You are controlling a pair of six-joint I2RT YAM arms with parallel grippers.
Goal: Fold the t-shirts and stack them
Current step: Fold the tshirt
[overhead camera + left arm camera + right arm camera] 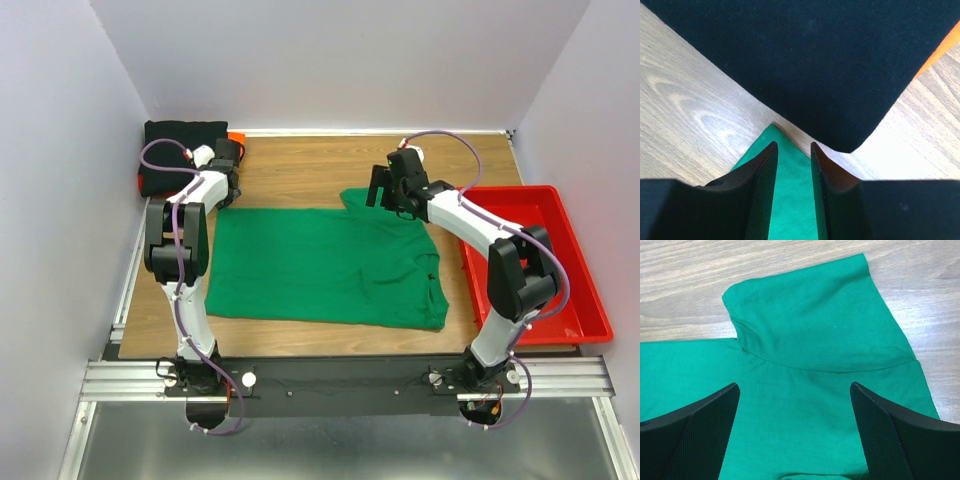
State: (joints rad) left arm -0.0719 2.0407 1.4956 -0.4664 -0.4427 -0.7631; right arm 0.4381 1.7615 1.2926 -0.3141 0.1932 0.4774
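1. Green cloth is filling the middle of the wooden table (300, 170): the green t-shirt (320, 265) is lying spread out flat, with one short sleeve sticking out at its far right side.
2. I am seeing the black t-shirt (180, 150) sitting folded in the far left corner of the table.
3. The orange-red t-shirt (237, 137) is peeking out from under the black one on its right side, so the black one is lying on top.
4. My left gripper (792, 147) is hanging low over the far left corner of the green t-shirt, just beside the black one.
5. Its fingers (762, 190) are standing close together with a thin gap between them, and green cloth is showing in that gap. I cannot tell if they are touching the cloth.
6. My right gripper (795, 390) is hovering over the green t-shirt, near the sleeve.
7. Its fingers (705, 435) are standing wide apart and holding nothing.
8. A red tray (530, 215) is sitting at the right edge of the table, beside the right arm.
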